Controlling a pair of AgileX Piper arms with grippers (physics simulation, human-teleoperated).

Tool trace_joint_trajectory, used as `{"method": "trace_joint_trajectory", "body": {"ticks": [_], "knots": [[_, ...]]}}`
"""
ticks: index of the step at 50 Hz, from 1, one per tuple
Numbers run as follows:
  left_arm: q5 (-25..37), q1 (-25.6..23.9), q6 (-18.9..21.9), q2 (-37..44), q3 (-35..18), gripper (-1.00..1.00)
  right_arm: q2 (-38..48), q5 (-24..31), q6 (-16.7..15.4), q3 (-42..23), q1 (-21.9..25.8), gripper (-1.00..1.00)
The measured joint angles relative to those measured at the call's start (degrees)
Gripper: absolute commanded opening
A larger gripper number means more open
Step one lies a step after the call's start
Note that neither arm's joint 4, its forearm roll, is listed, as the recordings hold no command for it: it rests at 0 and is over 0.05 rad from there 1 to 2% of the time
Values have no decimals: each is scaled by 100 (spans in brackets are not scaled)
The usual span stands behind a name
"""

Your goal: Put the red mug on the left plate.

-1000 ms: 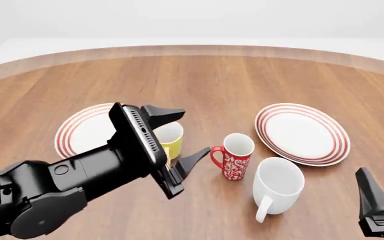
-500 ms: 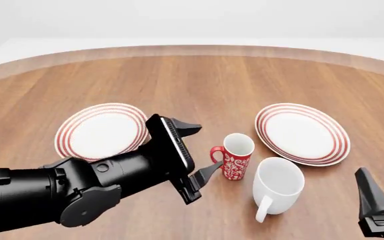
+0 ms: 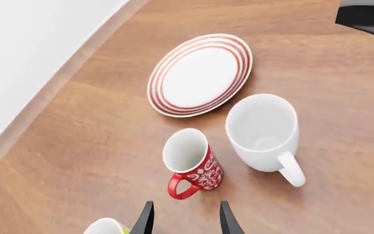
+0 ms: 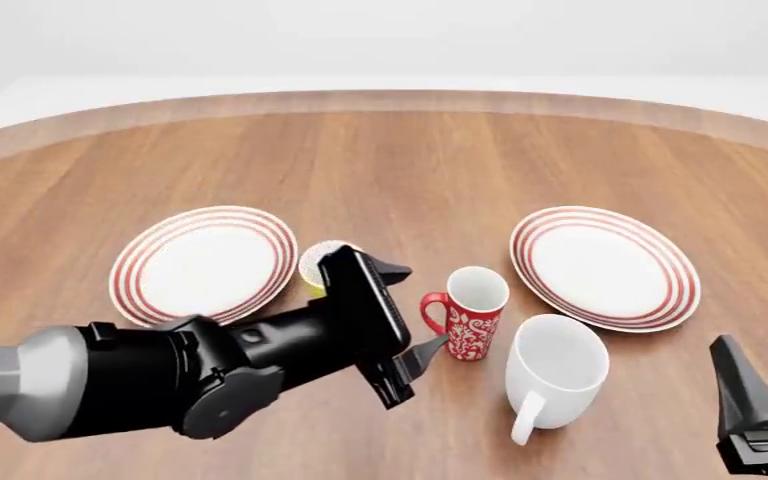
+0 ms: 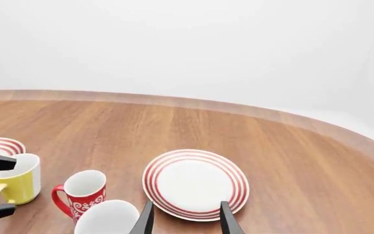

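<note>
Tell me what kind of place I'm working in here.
A simulated tabletop, probably a bare test scene rather than a real kitchen: a round wooden table against blank white surroundings, set only with crockery, namely two red-ringed plates and three mugs, including the red mug.

The red mug [image 4: 472, 312] is located just ahead of the left gripper [image 4: 403, 312] fingertips. The white mug [image 4: 554, 371] and right plate [image 4: 606, 267] are positioned beyond; the left plate [image 4: 201, 263] is situated behind.
</note>
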Motion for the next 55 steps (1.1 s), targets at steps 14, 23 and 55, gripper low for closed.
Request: {"method": "trace_joint_trajectory", "body": {"ticks": [14, 23, 55], "knots": [[-117, 54, 121, 381, -155, 100, 0, -9, -3, 0, 14, 100], [-204, 119, 192, 644, -267, 100, 0, -14, -6, 0, 21, 100], [-362, 391, 374, 1243, -584, 100, -1, -35, -10, 0, 33, 100]]}}
